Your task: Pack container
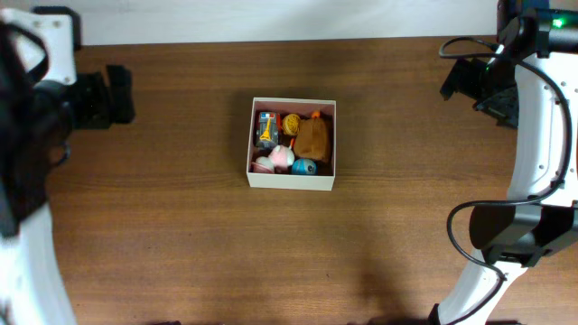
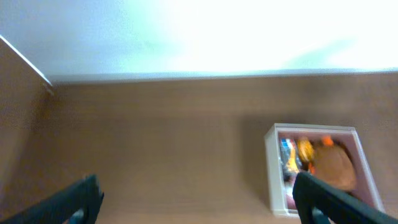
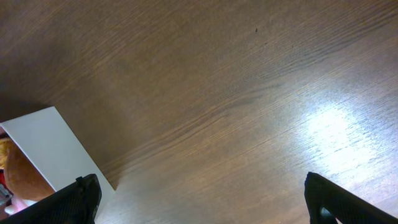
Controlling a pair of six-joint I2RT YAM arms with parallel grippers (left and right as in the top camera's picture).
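Cream container (image 1: 291, 180) (toys (image 1: 312, 141) inside); left pincer (image 2: 196, 190) and right pincer (image 3: 200, 190) gape wide, empty.

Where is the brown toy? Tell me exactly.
Overhead view: the brown toy lies inside the container at the centre of the table, in the half toward the right arm, beside the yellow toy and next to the blue ball.

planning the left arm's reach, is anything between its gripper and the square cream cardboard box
Nothing visible: only bare brown wooden table separates the left gripper from the square cream-walled cardboard box.
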